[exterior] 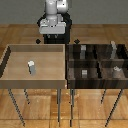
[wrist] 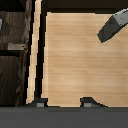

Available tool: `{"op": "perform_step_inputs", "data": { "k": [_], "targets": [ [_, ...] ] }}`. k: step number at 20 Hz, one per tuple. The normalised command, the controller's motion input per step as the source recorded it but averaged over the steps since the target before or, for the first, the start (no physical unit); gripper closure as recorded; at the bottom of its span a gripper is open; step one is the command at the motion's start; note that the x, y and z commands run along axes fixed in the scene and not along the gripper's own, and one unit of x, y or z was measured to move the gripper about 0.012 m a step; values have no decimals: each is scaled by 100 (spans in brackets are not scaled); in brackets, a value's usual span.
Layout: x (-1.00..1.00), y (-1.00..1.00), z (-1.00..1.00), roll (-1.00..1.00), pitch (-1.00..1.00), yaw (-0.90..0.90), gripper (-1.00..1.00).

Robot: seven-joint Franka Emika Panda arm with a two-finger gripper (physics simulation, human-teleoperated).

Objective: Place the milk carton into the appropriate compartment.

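Standing upright inside the light wooden tray (exterior: 10, 62), the milk carton (exterior: 31, 67) is a small grey rectangular block with a paler whitish top, sitting a bit toward the tray's edge on the exterior view's left, clear of all four walls. The tray is a shallow open box with smooth pale plywood-looking grain, propped up on thin metal legs.

Right beside it, on the exterior view's right, is the dark wooden organizer (exterior: 69, 75), rough streaky brown planks split into several compartments. A small grey cube (exterior: 84, 73) sits in one near compartment, a taller slim grey box (exterior: 114, 48) stands in one at the far edge, and there are a couple more little grey pieces I can't make out.

The white Panda arm is back behind the far edge of the light tray, with its gripper (exterior: 52, 37) held up above the tray's level there. In the wrist view the two dark fingertips (wrist: 89, 102) poke in with a wide gap between them, nothing held. That same view shows the carton (wrist: 113, 25) as a slanted grey shape on the pale floor, well apart from the fingers.
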Motion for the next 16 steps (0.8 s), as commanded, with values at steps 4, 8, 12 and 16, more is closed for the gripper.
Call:
{"op": "perform_step_inputs", "data": {
  "k": [4,8,12,16],
  "targets": [
    [0,0,0,0,0,0,-100],
    [0,-100,0,0,0,0,-100],
    [0,-100,0,0,0,0,-100],
    [0,-100,0,0,0,0,-100]
  ]
}}
